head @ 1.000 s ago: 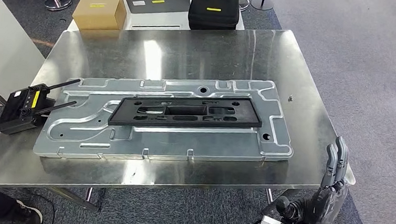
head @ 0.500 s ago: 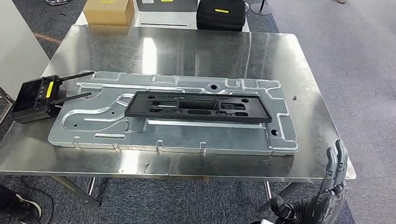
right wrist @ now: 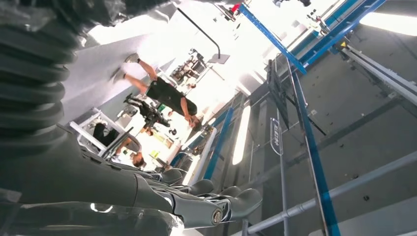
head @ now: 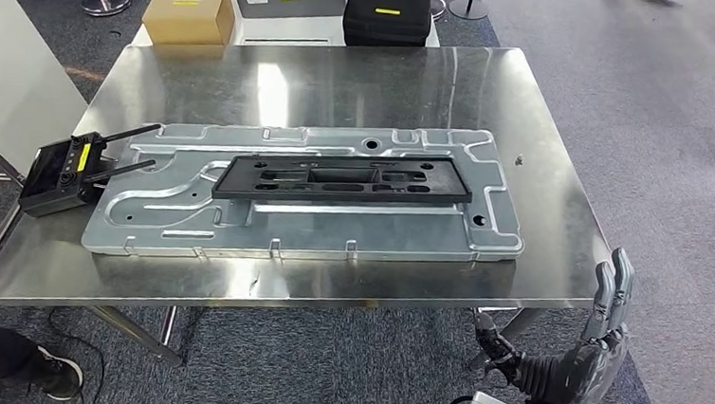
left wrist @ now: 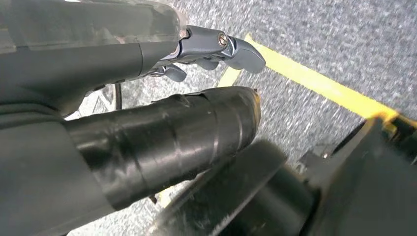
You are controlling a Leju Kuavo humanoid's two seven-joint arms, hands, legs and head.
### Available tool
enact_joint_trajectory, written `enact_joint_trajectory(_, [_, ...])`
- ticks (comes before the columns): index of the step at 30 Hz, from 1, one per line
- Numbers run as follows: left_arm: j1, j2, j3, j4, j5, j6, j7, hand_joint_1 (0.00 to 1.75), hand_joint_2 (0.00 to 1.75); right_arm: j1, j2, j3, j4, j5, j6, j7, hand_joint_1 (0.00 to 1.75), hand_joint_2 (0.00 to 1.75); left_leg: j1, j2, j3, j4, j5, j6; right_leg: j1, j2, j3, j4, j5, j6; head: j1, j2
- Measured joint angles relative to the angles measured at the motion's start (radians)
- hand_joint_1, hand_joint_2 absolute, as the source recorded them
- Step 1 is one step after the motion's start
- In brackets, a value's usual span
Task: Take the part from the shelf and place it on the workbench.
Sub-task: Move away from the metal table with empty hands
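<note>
Part on the workbench, right hand raised empty beside it.

The black part [head: 343, 179] lies flat on a large stamped metal panel [head: 305, 219] in the middle of the steel workbench [head: 362, 79]. The right hand [head: 593, 347] stands off the near right corner, fingers straight, spread and holding nothing. The left hand [left wrist: 216, 46] hangs over grey carpet, fingers loosely extended and empty. A black remote controller [head: 59, 176] sits at the left edge.

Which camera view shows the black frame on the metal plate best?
The head view: the black frame lies in full sight on the metal plate. The left wrist view looks at the floor, the right wrist view at the ceiling.
</note>
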State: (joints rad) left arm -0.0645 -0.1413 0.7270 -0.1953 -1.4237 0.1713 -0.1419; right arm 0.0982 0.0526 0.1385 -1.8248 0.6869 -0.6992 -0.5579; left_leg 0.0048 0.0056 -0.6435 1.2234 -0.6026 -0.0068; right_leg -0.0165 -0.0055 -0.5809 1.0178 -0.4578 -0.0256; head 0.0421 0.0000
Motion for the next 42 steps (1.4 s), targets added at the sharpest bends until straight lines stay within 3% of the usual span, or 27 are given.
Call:
enact_joint_trajectory(1, [0.001,0.001,0.000,0.000,0.000,0.017,0.012,0.00,0.00,0.001,0.001,0.000,0.000,-0.001,0.000,0.000,0.00,0.00,0.002,0.000,-0.017,0.051,-0.022,-0.003,0.000,0.000,-0.008,0.002,0.004,0.001,0.000,0.000])
enact_joint_trajectory(2, [0.003,-0.002,0.000,0.000,0.000,0.045,0.031,0.00,0.00,0.003,0.001,0.000,0.000,-0.005,0.000,0.000,0.00,0.00,0.005,0.000,-0.017,0.068,-0.024,-0.006,0.000,0.000,-0.015,0.004,0.008,0.003,0.000,0.000])
enact_joint_trajectory(3, [0.004,-0.008,0.000,0.000,0.000,0.078,0.054,0.00,0.00,0.006,0.001,0.000,-0.001,-0.012,0.000,0.000,0.00,0.00,0.007,0.000,0.003,0.045,-0.008,-0.006,-0.001,0.000,-0.021,0.006,0.011,0.006,0.000,0.000])
enact_joint_trajectory(6, [0.005,-0.032,-0.001,0.000,-0.001,0.148,0.103,0.00,0.00,0.017,-0.002,-0.003,-0.008,-0.035,0.000,0.002,0.00,0.00,0.008,-0.001,0.123,-0.155,0.066,0.000,-0.001,0.000,-0.030,0.012,0.020,0.019,0.000,0.000])
enact_joint_trajectory(7, [0.005,-0.039,-0.001,0.000,-0.001,0.157,0.111,0.00,0.00,0.020,-0.004,-0.003,-0.011,-0.039,0.000,0.005,0.00,0.00,0.007,-0.001,0.145,-0.198,0.077,0.005,0.000,0.000,-0.031,0.013,0.023,0.025,0.000,0.000])
enact_joint_trajectory(11, [0.004,-0.052,-0.001,0.000,-0.001,0.118,0.094,0.00,0.00,0.025,-0.013,-0.005,-0.015,-0.036,0.000,0.014,0.00,0.00,0.002,0.000,0.144,-0.224,0.096,0.033,-0.001,0.002,-0.036,0.012,0.033,0.053,0.001,0.000])
enact_joint_trajectory(12, [0.003,-0.051,-0.001,0.000,-0.001,0.105,0.087,0.00,0.00,0.026,-0.014,-0.005,-0.015,-0.033,0.000,0.014,0.00,0.00,0.003,0.002,0.140,-0.227,0.105,0.043,-0.003,0.003,-0.045,0.030,0.015,0.057,0.002,0.000])
enact_joint_trajectory(14, [0.003,-0.051,-0.001,0.000,-0.001,0.115,0.095,0.00,0.00,0.028,-0.015,-0.006,-0.015,-0.032,0.000,0.014,0.00,0.00,0.003,0.005,0.126,-0.229,0.119,0.058,-0.005,0.004,-0.083,0.127,-0.061,0.064,0.002,0.000])
enact_joint_trajectory(16, [0.005,-0.053,-0.001,0.001,-0.001,0.140,0.113,0.00,0.00,0.033,-0.018,-0.007,-0.015,-0.042,0.000,0.014,0.00,0.00,-0.002,0.006,0.108,-0.226,0.130,0.064,-0.005,0.004,-0.124,0.253,-0.130,0.068,0.001,0.000])
enact_joint_trajectory(17, [0.006,-0.055,-0.001,0.000,-0.001,0.146,0.118,0.00,0.00,0.036,-0.020,-0.007,-0.015,-0.048,0.000,0.014,0.00,0.00,-0.005,0.005,0.101,-0.224,0.134,0.064,-0.005,0.004,-0.126,0.282,-0.140,0.067,0.001,0.000])
enact_joint_trajectory(18, [0.006,-0.056,-0.001,0.000,-0.001,0.150,0.121,0.00,0.00,0.038,-0.022,-0.008,-0.015,-0.055,0.000,0.014,0.00,0.00,-0.008,0.005,0.094,-0.221,0.137,0.065,-0.004,0.004,-0.108,0.270,-0.130,0.065,0.001,0.000])
enact_joint_trajectory(21, [0.006,-0.063,-0.001,0.001,-0.001,0.157,0.131,0.00,0.00,0.040,-0.028,-0.008,-0.020,-0.074,0.000,0.011,0.00,0.00,-0.015,0.005,0.083,-0.211,0.142,0.061,0.007,0.003,0.018,0.075,-0.063,0.042,0.001,0.000])
enact_joint_trajectory(22, [0.006,-0.065,-0.001,0.001,-0.001,0.156,0.131,0.00,0.00,0.041,-0.029,-0.008,-0.023,-0.079,0.000,0.009,0.00,0.00,-0.016,0.005,0.081,-0.208,0.143,0.057,0.011,0.003,0.044,0.027,-0.052,0.035,0.002,0.000])
enact_joint_trajectory(25, [0.001,-0.059,-0.001,0.001,0.000,0.086,0.080,0.00,0.00,0.040,-0.030,-0.008,-0.029,-0.084,0.000,0.004,0.00,0.00,-0.016,0.006,0.075,-0.208,0.153,0.040,0.016,0.001,0.051,-0.003,-0.040,0.021,0.002,0.000])
enact_joint_trajectory(27, [-0.002,-0.041,-0.001,0.001,0.000,0.022,0.037,0.00,0.00,0.035,-0.029,-0.008,-0.029,-0.076,0.000,0.002,0.00,0.00,-0.015,0.003,0.066,-0.192,0.138,0.028,0.009,-0.002,0.046,-0.015,-0.024,0.009,0.000,0.000])
enact_joint_trajectory(28, [-0.002,-0.031,-0.001,0.001,0.000,0.006,0.026,0.00,0.00,0.032,-0.027,-0.008,-0.028,-0.072,0.000,0.001,0.00,0.00,-0.014,0.001,0.053,-0.162,0.111,0.022,0.005,-0.004,0.041,-0.021,-0.016,0.003,-0.001,0.000])
enact_joint_trajectory(30, [-0.002,-0.018,0.000,0.000,0.000,-0.007,0.017,0.00,0.00,0.029,-0.025,-0.008,-0.027,-0.068,0.000,0.001,0.00,0.00,-0.006,-0.001,0.006,-0.046,0.033,0.011,0.003,-0.006,0.025,-0.022,-0.002,-0.002,-0.003,0.000])
enact_joint_trajectory(32, [-0.001,-0.007,0.000,0.001,0.000,-0.009,0.014,0.00,0.00,0.029,-0.025,-0.008,-0.025,-0.067,0.000,0.001,0.00,0.00,0.000,-0.001,-0.026,0.056,-0.013,0.000,0.003,-0.008,0.007,-0.019,0.009,0.001,-0.004,0.000])
enact_joint_trajectory(33, [-0.001,-0.003,0.000,0.001,0.000,-0.003,0.019,0.00,0.00,0.029,-0.025,-0.008,-0.024,-0.067,0.000,0.001,0.00,0.00,0.003,-0.001,-0.017,0.058,-0.008,-0.003,0.003,-0.008,-0.002,-0.016,0.013,0.003,-0.004,0.000])
enact_joint_trajectory(35, [0.002,-0.004,0.000,0.001,0.000,0.042,0.051,0.00,0.00,0.031,-0.024,-0.008,-0.024,-0.074,0.000,0.001,0.00,0.00,0.008,0.000,0.062,-0.060,0.044,-0.005,0.001,-0.007,-0.016,-0.006,0.019,0.010,-0.004,0.000])
enact_joint_trajectory(37, [0.002,-0.015,0.000,0.001,0.000,0.083,0.078,0.00,0.00,0.035,-0.025,-0.008,-0.028,-0.088,0.000,-0.002,0.00,0.00,0.007,-0.002,0.133,-0.186,0.079,0.001,0.001,-0.007,-0.025,0.003,0.024,0.019,-0.004,0.000])
enact_joint_trajectory(38, [0.001,-0.019,0.000,0.001,0.000,0.084,0.077,0.00,0.00,0.036,-0.025,-0.008,-0.030,-0.093,0.000,-0.004,0.00,0.00,0.005,-0.003,0.146,-0.215,0.084,0.007,0.003,-0.008,-0.027,0.006,0.027,0.024,-0.003,0.000])
enact_joint_trajectory(41, [0.000,-0.023,0.000,0.001,0.000,0.060,0.063,0.00,0.00,0.038,-0.026,-0.008,-0.031,-0.095,0.000,-0.008,0.00,0.00,0.001,-0.003,0.139,-0.222,0.099,0.029,0.002,-0.007,-0.030,0.005,0.039,0.045,-0.003,0.000])
enact_joint_trajectory(42, [0.000,-0.024,0.000,0.001,0.000,0.053,0.058,0.00,0.00,0.039,-0.026,-0.008,-0.031,-0.095,0.000,-0.008,0.00,0.00,0.001,-0.001,0.135,-0.224,0.107,0.037,0.000,-0.005,-0.035,0.013,0.029,0.051,-0.002,0.000])
